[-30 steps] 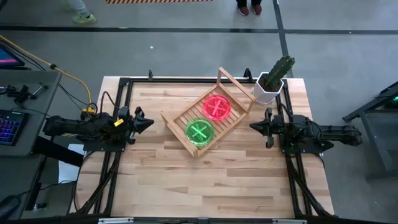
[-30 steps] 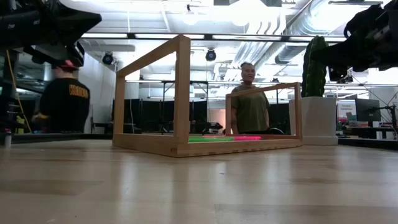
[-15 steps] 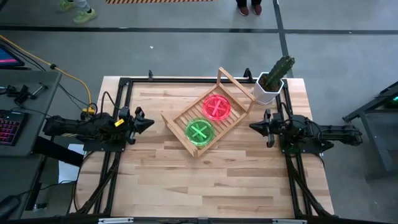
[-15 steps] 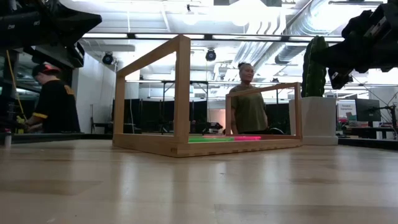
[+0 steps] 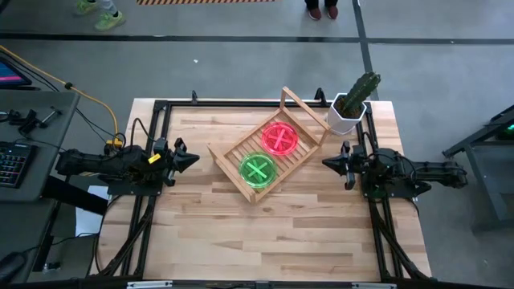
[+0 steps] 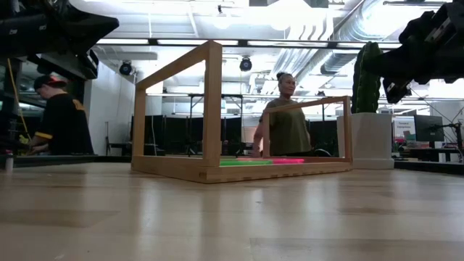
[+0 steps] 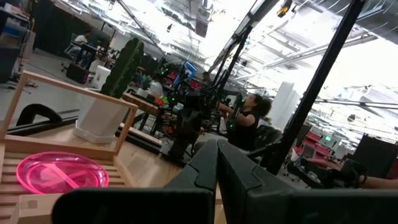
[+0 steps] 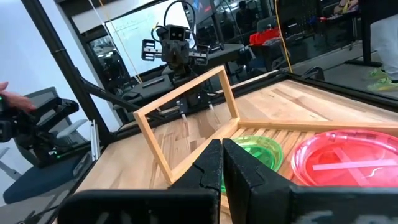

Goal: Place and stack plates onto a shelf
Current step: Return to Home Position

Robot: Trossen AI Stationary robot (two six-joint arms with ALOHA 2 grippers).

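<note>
Wooden table: slatted shelf mid-table, cactus pot far-right corner.

A robotics lab, open-plan by the look of it: bare ducts overhead, a grey concrete floor, a keyboard on a side desk, an office chair (people stand about), and what may be screens far off, too small to be sure.

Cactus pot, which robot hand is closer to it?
Right. The right hand is close to the cactus pot, not touching it; the left hand is far off, on the other side of the rack.
</note>
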